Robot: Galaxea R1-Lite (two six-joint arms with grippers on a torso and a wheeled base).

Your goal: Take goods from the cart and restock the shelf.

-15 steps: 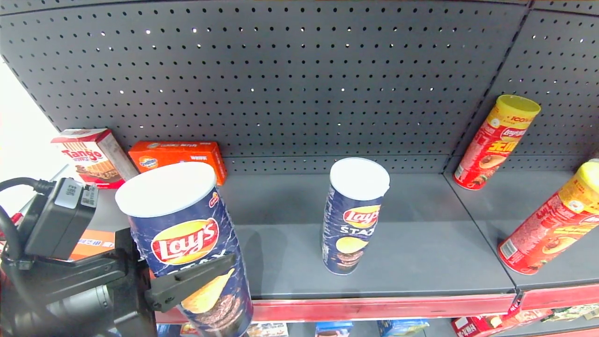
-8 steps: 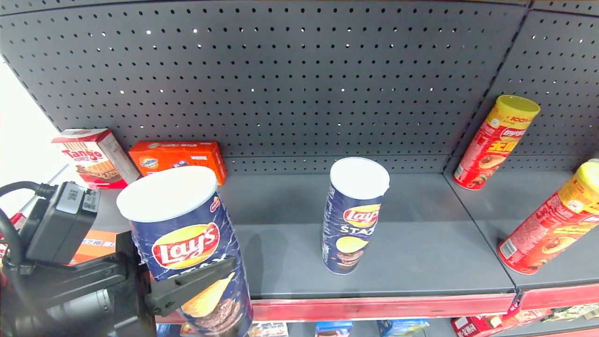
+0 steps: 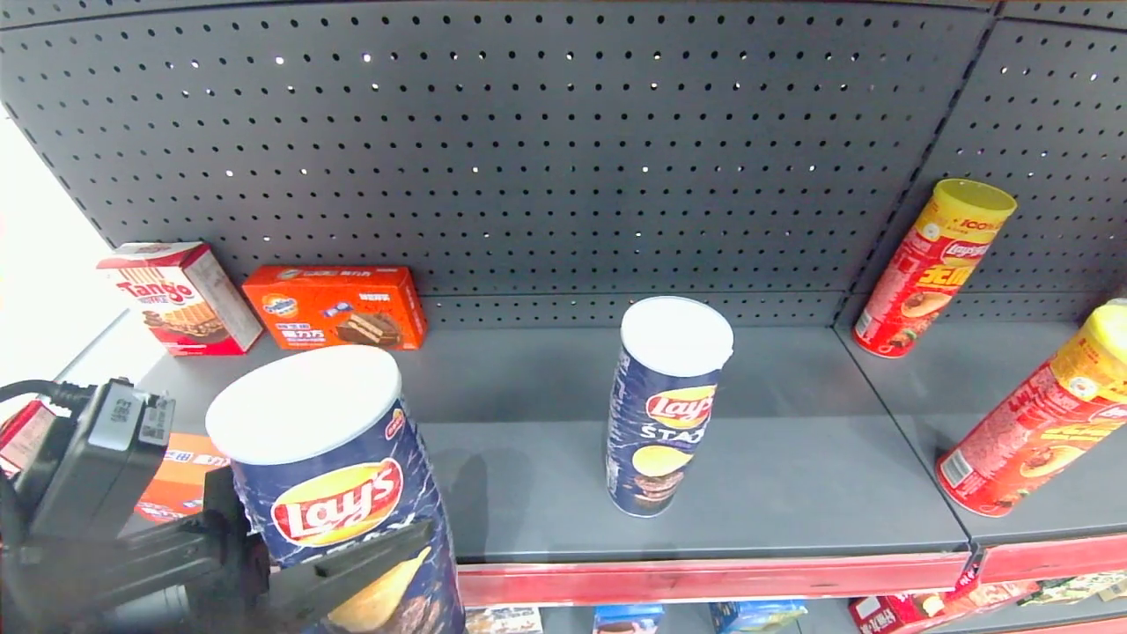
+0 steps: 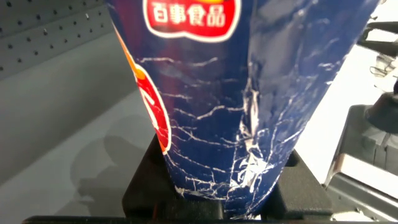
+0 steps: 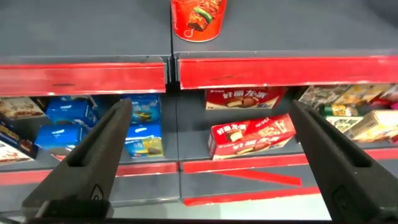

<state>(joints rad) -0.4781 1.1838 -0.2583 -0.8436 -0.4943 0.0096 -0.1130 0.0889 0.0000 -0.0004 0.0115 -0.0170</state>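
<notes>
While its left pincer is clamped around a dark blue cylindrical crisp can with a white lid, the robot faces a grey metal shelf backed by a perforated panel. The held can stands upright at the shelf's left front, its lower part crossing the red front rail. Its label bears a red-and-yellow round emblem and a picture of a crisp. The left wrist view shows the can close up, with white characters on a red panel.

A matching blue can stands mid-shelf, with bare board between the two. Against the back wall on the left sit an orange cardboard biscuit box and a red-and-white wafer box. Two red cans with yellow lids stand in the next bay to the right, with open board between them and the mid-shelf can.

The right pincer is spread wide and holds nothing. It faces lower shelves stocked with blue boxes and red boxes.
</notes>
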